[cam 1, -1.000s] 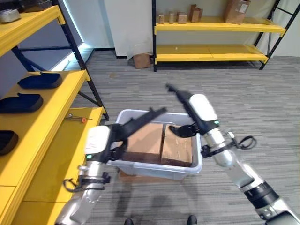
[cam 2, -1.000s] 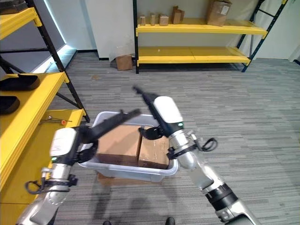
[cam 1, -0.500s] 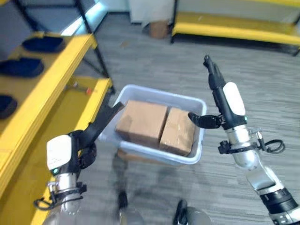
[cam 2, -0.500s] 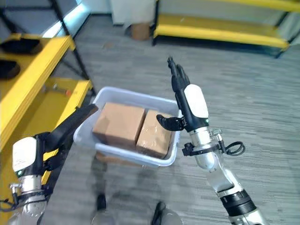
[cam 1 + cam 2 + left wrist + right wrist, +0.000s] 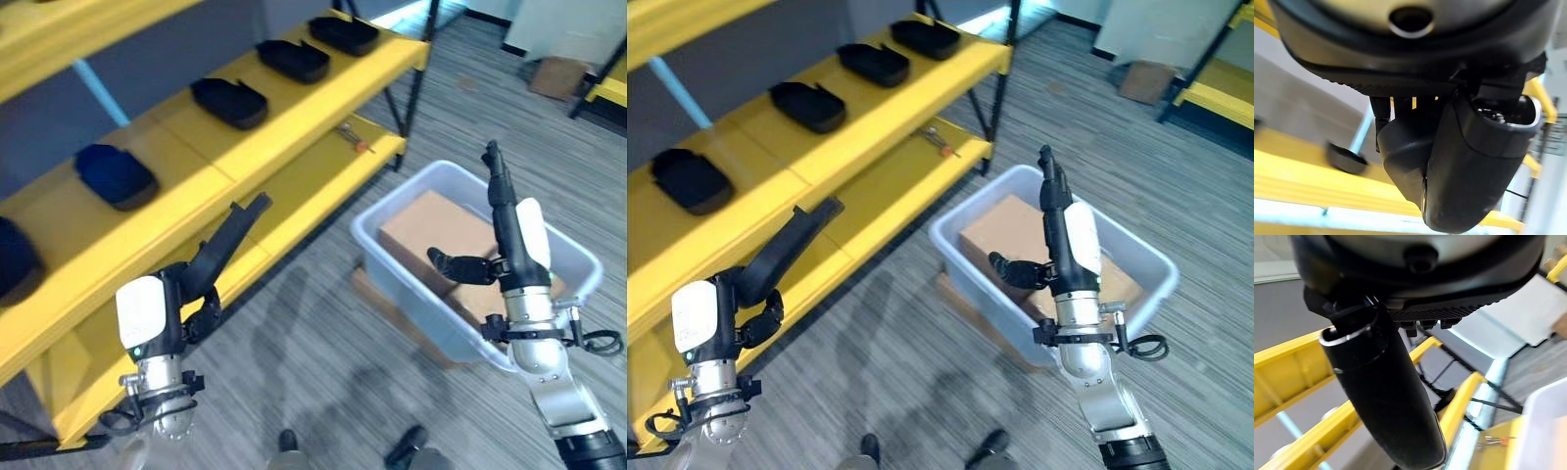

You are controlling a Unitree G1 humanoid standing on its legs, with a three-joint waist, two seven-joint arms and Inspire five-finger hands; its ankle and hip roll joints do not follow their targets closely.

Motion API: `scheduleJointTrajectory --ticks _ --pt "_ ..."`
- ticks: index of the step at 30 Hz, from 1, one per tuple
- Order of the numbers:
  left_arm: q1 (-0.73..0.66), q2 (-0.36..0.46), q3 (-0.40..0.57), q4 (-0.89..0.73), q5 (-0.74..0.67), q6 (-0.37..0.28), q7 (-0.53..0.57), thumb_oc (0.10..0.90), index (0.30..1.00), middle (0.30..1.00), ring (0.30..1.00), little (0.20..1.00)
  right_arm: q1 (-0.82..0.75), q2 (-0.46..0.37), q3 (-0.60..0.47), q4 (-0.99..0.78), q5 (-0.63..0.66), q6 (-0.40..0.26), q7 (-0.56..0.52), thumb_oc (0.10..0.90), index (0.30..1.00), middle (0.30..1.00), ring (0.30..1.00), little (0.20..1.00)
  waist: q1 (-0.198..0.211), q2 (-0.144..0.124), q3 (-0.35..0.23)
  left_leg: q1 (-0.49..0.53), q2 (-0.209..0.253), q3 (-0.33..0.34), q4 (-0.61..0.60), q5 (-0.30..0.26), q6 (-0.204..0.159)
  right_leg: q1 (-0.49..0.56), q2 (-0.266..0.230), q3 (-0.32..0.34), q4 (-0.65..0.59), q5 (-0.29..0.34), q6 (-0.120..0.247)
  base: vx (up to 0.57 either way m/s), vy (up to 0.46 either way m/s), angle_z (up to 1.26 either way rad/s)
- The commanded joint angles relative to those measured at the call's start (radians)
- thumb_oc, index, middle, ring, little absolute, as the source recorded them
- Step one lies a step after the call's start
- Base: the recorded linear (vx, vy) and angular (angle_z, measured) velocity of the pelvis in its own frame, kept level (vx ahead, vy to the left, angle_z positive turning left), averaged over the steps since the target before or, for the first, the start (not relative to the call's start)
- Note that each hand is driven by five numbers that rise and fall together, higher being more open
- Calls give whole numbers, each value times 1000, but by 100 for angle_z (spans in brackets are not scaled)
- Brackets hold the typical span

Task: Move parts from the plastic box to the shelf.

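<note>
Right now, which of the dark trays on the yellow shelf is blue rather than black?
None; the tray nearest the left hand is black too. The black trays farther along the same shelf board are plainly black.

We see a yellow shelf (image 5: 294, 127), black trays (image 5: 230, 101), brown boxes (image 5: 431, 227) in a pale plastic box (image 5: 392, 257), and a grey striped floor (image 5: 323, 352).

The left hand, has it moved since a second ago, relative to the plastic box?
Yes. The left hand was at the plastic box's near rim; now it is raised beside the yellow shelf, apart from the box, fingers closed on a black tray.
</note>
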Motion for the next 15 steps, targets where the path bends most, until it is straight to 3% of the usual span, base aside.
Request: scheduleJointTrajectory --ticks 1,5,9,10,11,12,13,14,15 --pt "-44 109 130 -144 26 -44 131 400 300 300 300 300 -86 -3 22 -76 -4 -71 -36 900 1000 1000 1000 1000 19 -56 -121 -25 11 -50 -2 -30 48 97 -41 22 -111 66 178 -4 352 48" --pt "-47 122 131 -167 66 -27 142 400 300 300 300 300 -83 34 32 -58 -50 -45 -38 900 1000 1000 1000 1000 35 -86 -130 -5 -85 -72 -23 -54 95 125 -109 7 -114 129 201 -6 326 53" --pt "-53 123 131 -183 78 -15 143 400 300 300 300 300 -66 61 35 -51 -87 -26 -44 900 1000 1000 1000 1000 33 -97 -134 16 -136 -85 -26 -69 125 131 -162 8 -74 150 202 -2 256 13" --pt "-59 125 128 -195 86 -8 146 400 300 300 300 300 -70 73 46 -40 -92 -20 -44 900 1000 1000 1000 1000 19 -103 -121 36 -152 -93 -26 -74 140 105 -172 77 -24 169 202 11 246 15" --pt "-59 125 129 -196 86 -8 146 400 300 300 300 300 -71 73 47 -39 -92 -20 -44 900 1000 1000 1000 1000 21 -103 -120 37 -153 -90 -26 -74 141 102 -174 81 -21 169 202 -10 268 13" --pt "-73 134 111 -195 81 -13 147 400 300 300 300 300 -70 74 55 -40 -100 -22 -47 900 1000 1000 1000 1000 -18 -104 -97 48 -160 -120 -26 -72 158 55 -137 232 20 168 199 -85 201 6" --pt "-79 133 106 -192 77 -15 146 400 300 300 300 300 -70 72 55 -40 -105 -21 -43 900 1000 1000 1000 1000 -23 -107 -86 44 -169 -107 -26 -55 172 20 -110 289 49 141 175 -88 279 5" --pt "-76 125 99 -199 71 -27 134 400 300 300 300 300 -51 68 50 -39 -104 -30 -29 900 1000 1000 1000 1000 -38 -108 -79 45 -175 -112 -26 -44 185 -31 22 417 95 27 131 -74 144 -7" --pt "-75 124 100 -200 71 -27 133 400 300 300 300 300 -50 67 50 -40 -103 -30 -28 900 1000 1000 1000 1000 -30 -107 -81 46 -171 -104 -26 -48 181 -39 26 425 106 18 126 11 99 -20"
